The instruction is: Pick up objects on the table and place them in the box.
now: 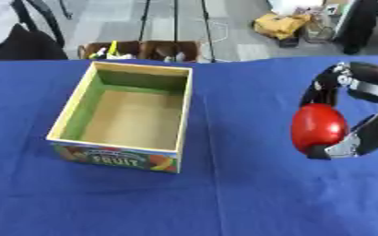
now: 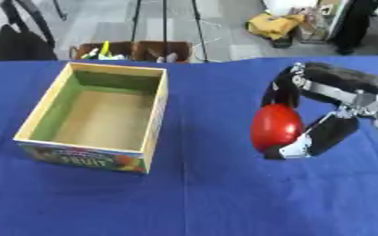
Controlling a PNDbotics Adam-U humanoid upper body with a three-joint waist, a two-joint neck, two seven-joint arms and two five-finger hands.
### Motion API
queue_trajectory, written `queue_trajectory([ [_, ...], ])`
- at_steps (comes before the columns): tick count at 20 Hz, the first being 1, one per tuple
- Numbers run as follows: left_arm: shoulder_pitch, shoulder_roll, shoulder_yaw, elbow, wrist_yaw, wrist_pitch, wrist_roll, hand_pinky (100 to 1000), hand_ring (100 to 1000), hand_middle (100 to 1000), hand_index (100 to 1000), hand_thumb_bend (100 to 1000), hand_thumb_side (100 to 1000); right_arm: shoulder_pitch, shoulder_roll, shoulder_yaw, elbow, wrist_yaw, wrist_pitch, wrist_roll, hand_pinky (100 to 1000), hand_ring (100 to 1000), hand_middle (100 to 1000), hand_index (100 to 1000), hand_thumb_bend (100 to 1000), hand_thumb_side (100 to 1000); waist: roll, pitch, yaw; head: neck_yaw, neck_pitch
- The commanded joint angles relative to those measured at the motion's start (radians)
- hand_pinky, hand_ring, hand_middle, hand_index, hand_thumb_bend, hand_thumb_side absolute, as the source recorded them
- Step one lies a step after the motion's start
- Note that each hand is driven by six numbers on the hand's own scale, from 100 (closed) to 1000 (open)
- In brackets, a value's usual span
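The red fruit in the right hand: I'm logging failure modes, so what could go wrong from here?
1. The red fruit is round and smooth, pinched only between the right hand's fingers and thumb; it might slip out and roll on the blue cloth.
2. The box lies off to the left; the fruit could clip its near wall on the way over.

The right hand (image 2: 321, 110) hides the red object's (image 2: 276, 126) far side; its wrist is cut off.

"FRUIT" on the box (image 1: 115, 159) front
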Motion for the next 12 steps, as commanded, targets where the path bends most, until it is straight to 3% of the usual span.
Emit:
queue_trajectory([
  [1, 0.003, 0.026, -0.001, -0.014, -0.003, 0.0, -0.004, 301, 290, 429, 479, 100, 814, -0.06, -0.034, 0.001, -0.003, -0.024, 0.002, -0.011, 473, 488, 329, 100, 291, 449, -0.005, -0.024, 0.006, -0.013, -0.012],
  [12, 0.003, 0.039, -0.006, -0.015, -0.004, 0.001, -0.01, 302, 290, 429, 479, 100, 815, -0.26, 0.02, 0.045, 0.127, -0.052, -0.006, -0.007, 474, 491, 326, 100, 298, 468, -0.034, -0.026, 0.055, -0.046, -0.032],
])
